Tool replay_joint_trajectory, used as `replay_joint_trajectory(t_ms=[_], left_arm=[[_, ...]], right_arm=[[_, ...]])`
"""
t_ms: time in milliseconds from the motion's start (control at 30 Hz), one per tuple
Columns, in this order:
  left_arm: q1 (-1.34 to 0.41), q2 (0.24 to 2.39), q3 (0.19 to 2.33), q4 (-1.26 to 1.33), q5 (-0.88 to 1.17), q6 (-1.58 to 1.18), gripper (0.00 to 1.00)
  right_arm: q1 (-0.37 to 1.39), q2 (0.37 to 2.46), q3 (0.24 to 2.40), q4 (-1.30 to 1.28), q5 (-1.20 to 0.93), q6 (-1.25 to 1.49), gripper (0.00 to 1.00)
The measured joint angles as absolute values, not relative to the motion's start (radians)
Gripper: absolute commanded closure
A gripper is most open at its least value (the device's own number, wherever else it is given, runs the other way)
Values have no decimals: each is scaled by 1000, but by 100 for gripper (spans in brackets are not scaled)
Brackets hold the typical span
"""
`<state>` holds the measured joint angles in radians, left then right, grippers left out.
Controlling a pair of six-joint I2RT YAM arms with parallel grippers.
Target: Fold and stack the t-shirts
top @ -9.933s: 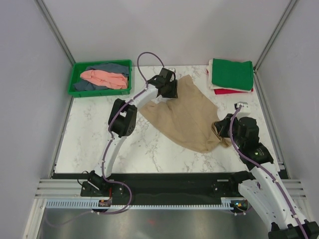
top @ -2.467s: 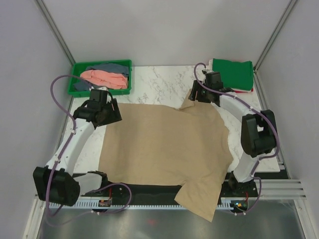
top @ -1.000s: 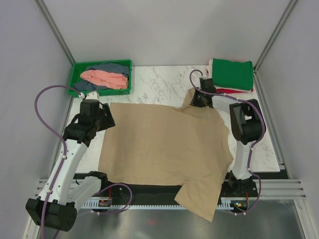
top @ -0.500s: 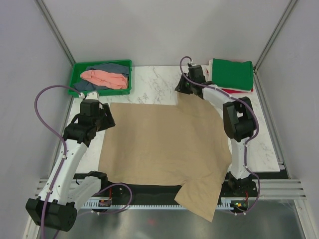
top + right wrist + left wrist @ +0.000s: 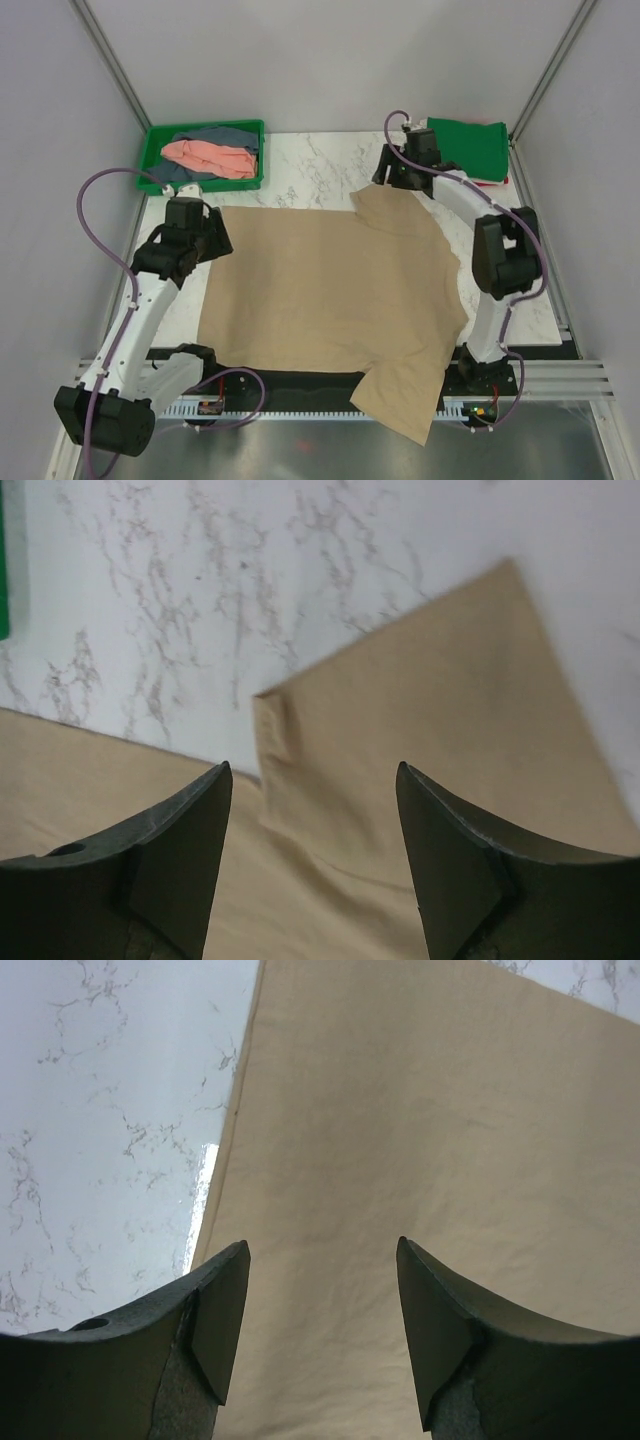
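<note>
- Whereas half a second earlier the right tool (image 5: 386, 180) had drawn the far sleeve (image 5: 383, 207) of the tan t-shirt (image 5: 330, 290) up toward the far edge, the overhead view now showed that sleeve let go and lying flat on the desk (image 5: 300, 165). The tool hung just beyond it.
- By this view the shirt lay spread open, with its near sleeve draped over the desk's front edge. Spreading looked finished, and folding could probably begin.
- The left tool (image 5: 214, 238) hung at the shirt's far left corner.
- A folded dark green t-shirt (image 5: 465, 148) sat on a red one (image 5: 470, 183) at the far right. The salmon t-shirt (image 5: 210, 157) and the grey-blue t-shirt (image 5: 225, 135) waited in the green tray (image 5: 205, 128).
- From the left wrist, the left tool (image 5: 320, 1260) stood wide apart and empty. Tan cloth lay beneath the gap, and the shirt's side edge ran out past the left-hand finger.
- From the right wrist, the right tool (image 5: 315, 775) also stood wide and empty. The sleeve lay flat below and ahead of it, clear of both fingers.
</note>
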<state>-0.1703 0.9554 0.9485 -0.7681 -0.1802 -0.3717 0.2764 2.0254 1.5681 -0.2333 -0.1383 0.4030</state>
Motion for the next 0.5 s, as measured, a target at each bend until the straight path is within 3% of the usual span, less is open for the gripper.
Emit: replay_joint_trajectory(t_ms=[233, 500], left_arm=[[-171, 1042, 949, -764, -156, -415, 34], [-181, 1332, 971, -644, -98, -525, 38]], right_arm=[[256, 1688, 1263, -254, -28, 355, 26], [268, 1670, 1124, -301, 34, 333, 26]])
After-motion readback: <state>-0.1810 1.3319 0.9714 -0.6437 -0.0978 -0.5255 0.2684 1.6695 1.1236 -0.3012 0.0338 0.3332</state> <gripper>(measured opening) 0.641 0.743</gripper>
